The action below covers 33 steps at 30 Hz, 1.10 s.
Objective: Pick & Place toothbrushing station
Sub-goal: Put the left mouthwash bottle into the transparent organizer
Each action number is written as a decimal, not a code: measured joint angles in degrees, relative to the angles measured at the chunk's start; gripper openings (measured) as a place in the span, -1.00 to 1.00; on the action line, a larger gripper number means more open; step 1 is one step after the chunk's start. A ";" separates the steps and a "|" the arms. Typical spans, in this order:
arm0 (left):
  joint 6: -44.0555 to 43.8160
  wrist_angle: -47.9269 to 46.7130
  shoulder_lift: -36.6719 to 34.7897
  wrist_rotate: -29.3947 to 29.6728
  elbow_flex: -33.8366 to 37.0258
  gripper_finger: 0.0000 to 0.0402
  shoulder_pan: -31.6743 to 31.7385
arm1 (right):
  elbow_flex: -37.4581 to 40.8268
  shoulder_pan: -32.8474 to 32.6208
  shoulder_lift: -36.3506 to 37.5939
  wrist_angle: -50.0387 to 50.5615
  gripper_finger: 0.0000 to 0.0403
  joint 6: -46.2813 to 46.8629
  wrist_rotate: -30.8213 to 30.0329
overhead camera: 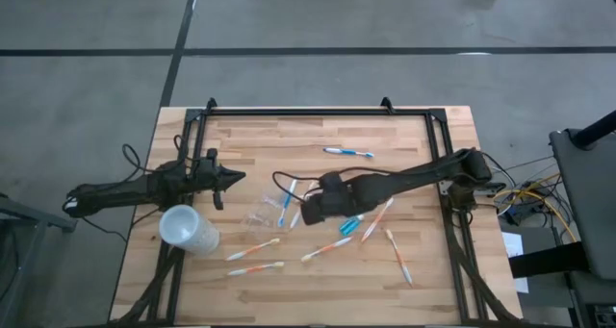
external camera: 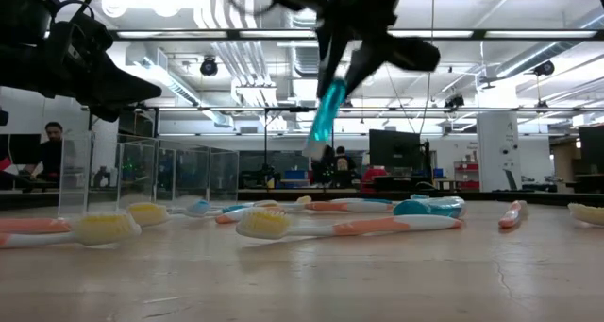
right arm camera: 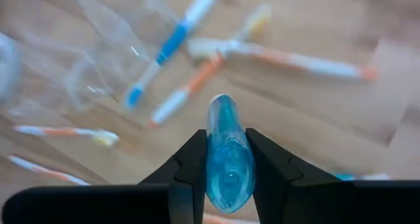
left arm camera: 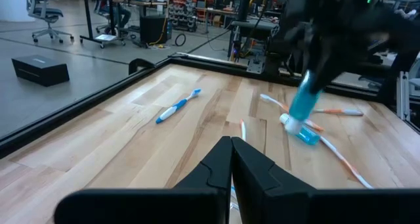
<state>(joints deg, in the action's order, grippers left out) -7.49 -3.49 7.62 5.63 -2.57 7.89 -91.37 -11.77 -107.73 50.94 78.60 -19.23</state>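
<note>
Pale butcher-block wood made up the table (overhead camera: 423, 136), and from above the right gripper (overhead camera: 310, 211) hung over its middle, just beside the clear compartmented holder, which stood upright with a white-blue toothbrush (overhead camera: 284, 205) beside it. Another white-blue toothbrush (overhead camera: 347, 152) lay well apart toward the far edge, white-orange toothbrushes (overhead camera: 254, 247) were scattered along the near side, and the frosted cup (overhead camera: 188, 228) stood near the left gripper (overhead camera: 234, 177), which waited at the table's left. At table height, the blue toothpaste tube (external camera: 328, 111) hung tilted in the air, pinched by the right gripper above the row of brushes. The left wrist camera showed its own fingers (left arm camera: 259, 168) pressed together on nothing, with the lifted tube (left arm camera: 307, 96) ahead of them and what looked like a second small blue tube (left arm camera: 299, 130) lying on the wood beneath it. The right wrist camera showed the jaws clamped on either side of the tube (right arm camera: 228, 153), with the holder (right arm camera: 79, 66) and several brushes on the table below. I judged the step to be carrying the tube toward the holder; the next move called for centring it over the opening.
</note>
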 joint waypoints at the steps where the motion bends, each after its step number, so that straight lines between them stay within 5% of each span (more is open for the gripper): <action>1: 0.00 0.00 0.00 0.00 0.00 -0.93 0.01 | 0.00 -0.34 0.92 -0.61 -0.60 -0.86 -1.98; 16: 0.00 -0.04 0.02 -0.03 0.00 -0.93 -0.01 | 0.04 -4.85 10.46 -7.80 -0.60 -16.19 -19.54; 33: 0.00 -0.02 0.04 -0.03 0.00 -0.93 0.01 | 6.66 -7.54 13.39 -27.47 -0.61 -37.37 -27.04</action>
<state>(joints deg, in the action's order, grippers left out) -7.49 -3.51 7.66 5.61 -2.57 7.90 -84.71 -19.31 -94.33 23.46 41.24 -46.27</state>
